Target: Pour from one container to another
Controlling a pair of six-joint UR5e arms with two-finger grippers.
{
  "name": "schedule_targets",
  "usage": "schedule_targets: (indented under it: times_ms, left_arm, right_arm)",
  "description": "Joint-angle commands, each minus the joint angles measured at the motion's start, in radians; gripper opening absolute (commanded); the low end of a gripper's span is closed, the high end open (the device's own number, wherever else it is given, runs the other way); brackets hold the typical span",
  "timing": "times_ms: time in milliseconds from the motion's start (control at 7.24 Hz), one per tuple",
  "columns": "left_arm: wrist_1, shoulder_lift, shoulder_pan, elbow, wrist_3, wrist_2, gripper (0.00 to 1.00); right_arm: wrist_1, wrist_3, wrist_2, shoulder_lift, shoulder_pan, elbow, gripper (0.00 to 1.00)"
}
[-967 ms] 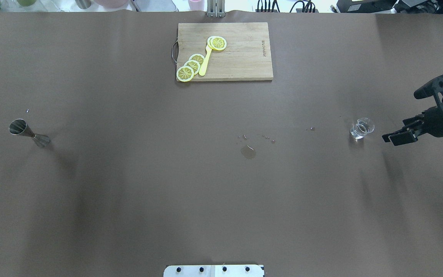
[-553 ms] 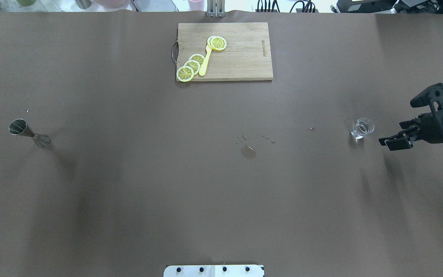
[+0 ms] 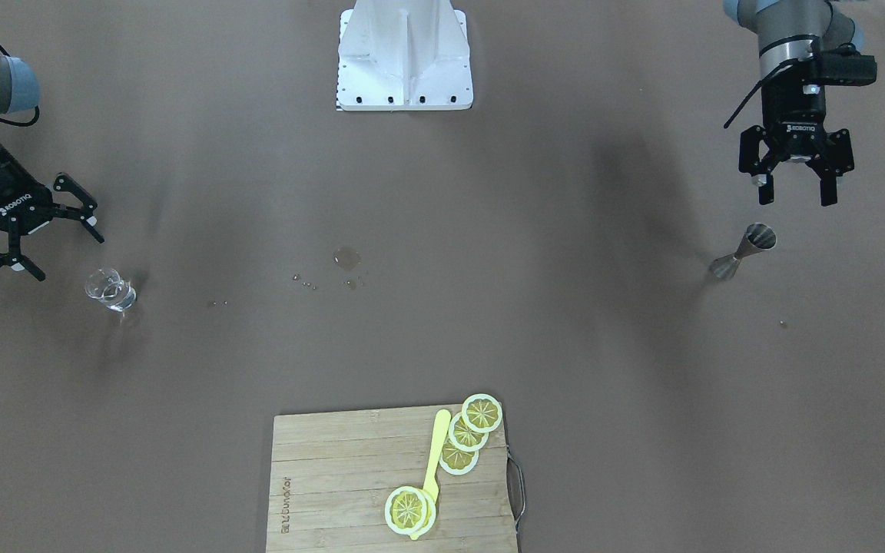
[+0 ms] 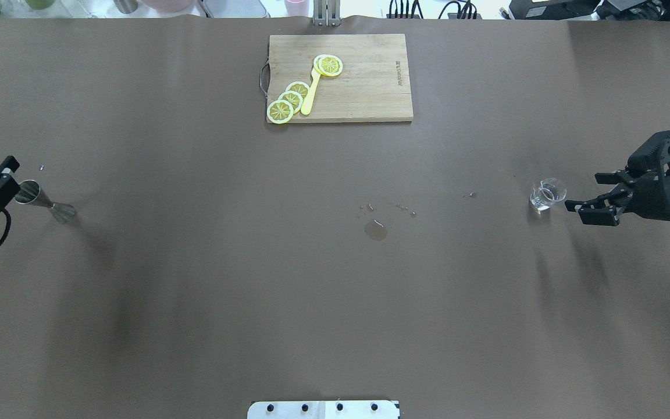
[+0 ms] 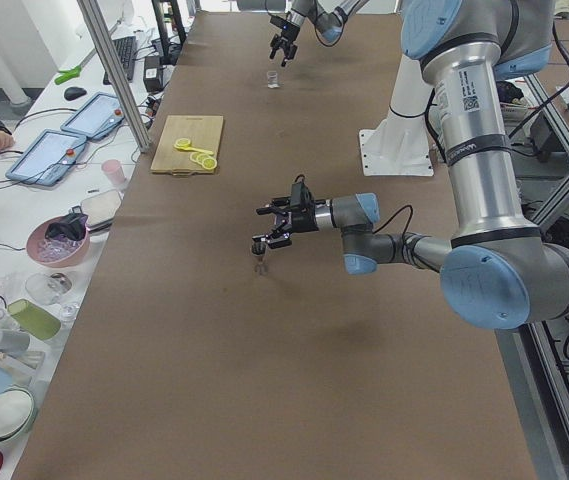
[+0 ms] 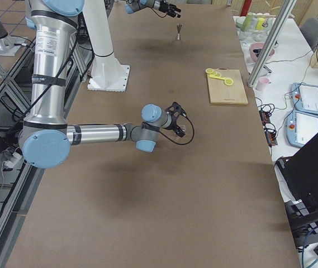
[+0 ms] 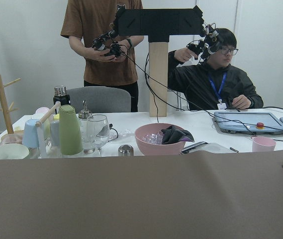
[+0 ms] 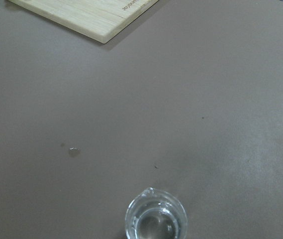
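Note:
The small clear glass cup [image 4: 547, 195] stands upright on the brown table at the right, with a little liquid in it. It also shows in the front view [image 3: 110, 290] and low in the right wrist view [image 8: 156, 221]. My right gripper [image 4: 588, 196] is open just to its right, a short gap away, and holds nothing [image 3: 66, 253]. The steel jigger [image 4: 44, 202] stands at the far left [image 3: 744, 250]. My left gripper [image 4: 2, 183] is open beside the jigger's top rim, apart from it [image 3: 794, 200].
A wooden cutting board [image 4: 370, 87] with lemon slices [image 4: 288, 100] and a yellow utensil lies at the back centre. A small puddle [image 4: 375, 230] and droplets mark the table's middle. Two people and tableware [image 7: 71, 132] are beyond the far edge.
My right gripper has moved left, closer to the glass cup. My left gripper has come in from the left edge and down to beside the jigger. Cup and jigger have not moved.

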Motion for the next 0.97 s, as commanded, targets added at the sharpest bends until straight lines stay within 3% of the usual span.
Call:
schedule_targets:
  times_ms: [0, 276, 829]
  left_arm:
    - [-0.01, -0.005, 0.101, 0.048, -0.088, 0.109, 0.97]
    - [-0.016, -0.009, 0.129, 0.099, -0.113, 0.169, 0.97]
    - [-0.004, -0.058, 0.126, 0.168, -0.144, 0.165, 0.97]
  right_arm:
    - [0.057, 0.06, -0.023, 0.016, -0.014, -0.022, 1.0]
    - [0.06, 0.065, -0.064, 0.041, -0.027, -0.068, 1.0]
    - [0.065, 0.045, -0.089, 0.048, -0.041, -0.089, 1.0]
